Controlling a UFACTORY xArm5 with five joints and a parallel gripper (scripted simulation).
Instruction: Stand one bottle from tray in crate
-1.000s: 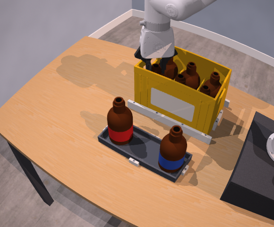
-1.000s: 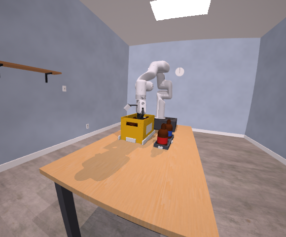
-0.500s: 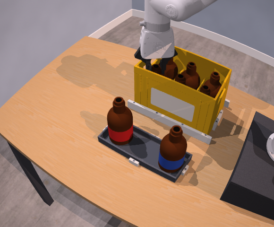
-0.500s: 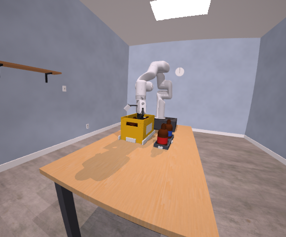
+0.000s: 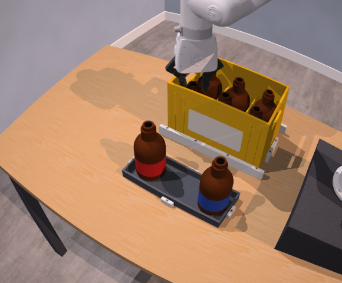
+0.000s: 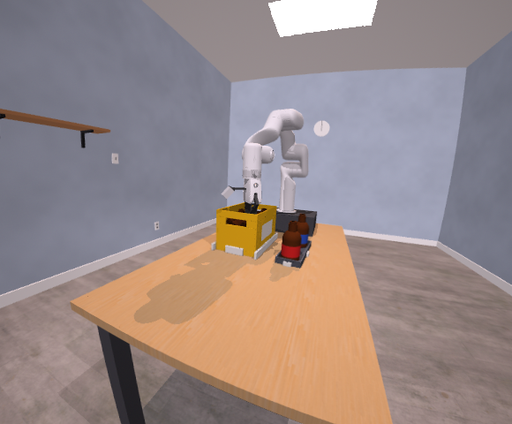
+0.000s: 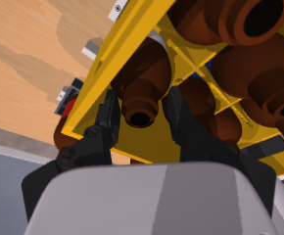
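The yellow crate (image 5: 226,118) stands at the back of the table with several brown bottles upright in its cells. My gripper (image 5: 193,81) reaches down into the crate's front-left corner cell. In the wrist view the gripper (image 7: 142,112) is open, its two fingers on either side of the neck of the bottle (image 7: 141,105) in that cell, with a small gap on each side. That bottle stands in the cell. The dark tray (image 5: 180,190) in front holds a red-label bottle (image 5: 150,152) and a blue-label bottle (image 5: 215,186), both upright.
White stop rails (image 5: 210,149) line the crate's base. The arm's black pedestal (image 5: 323,207) stands at the right end of the table. In the exterior view the crate (image 6: 245,228) and tray (image 6: 292,261) sit side by side near the arm.
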